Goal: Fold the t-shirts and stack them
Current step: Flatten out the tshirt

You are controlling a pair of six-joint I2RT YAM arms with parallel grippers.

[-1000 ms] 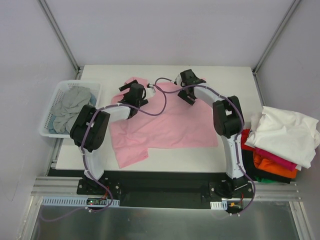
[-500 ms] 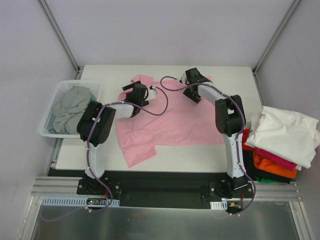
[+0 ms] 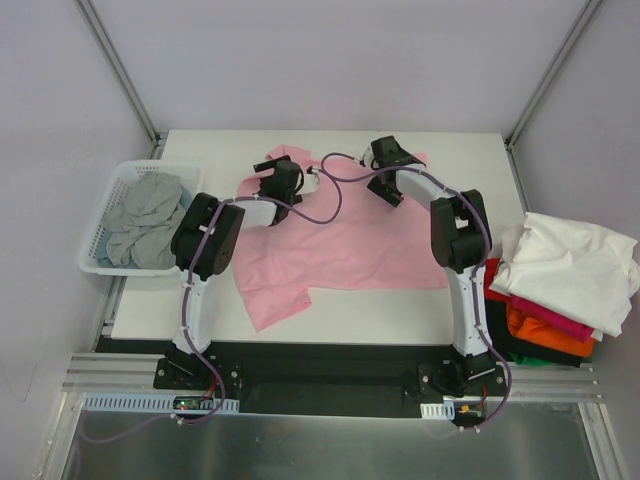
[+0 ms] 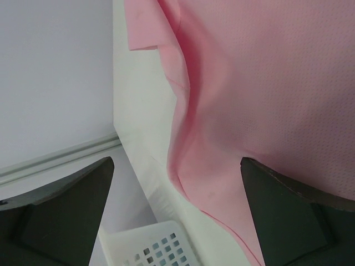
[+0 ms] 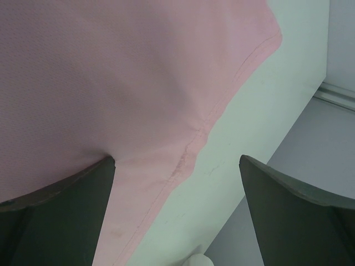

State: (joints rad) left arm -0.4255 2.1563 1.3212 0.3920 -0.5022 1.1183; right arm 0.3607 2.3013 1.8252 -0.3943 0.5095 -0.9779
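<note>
Left wrist: left claw (image 4: 177, 166) gapes wide over the pink t-shirt (image 4: 266, 83).

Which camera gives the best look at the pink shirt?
Top external: the whole pink shirt shows, spread on the table. The left wrist view shows only a hem and a sleeve edge. The right wrist view shows only a seamed edge up close.
</note>
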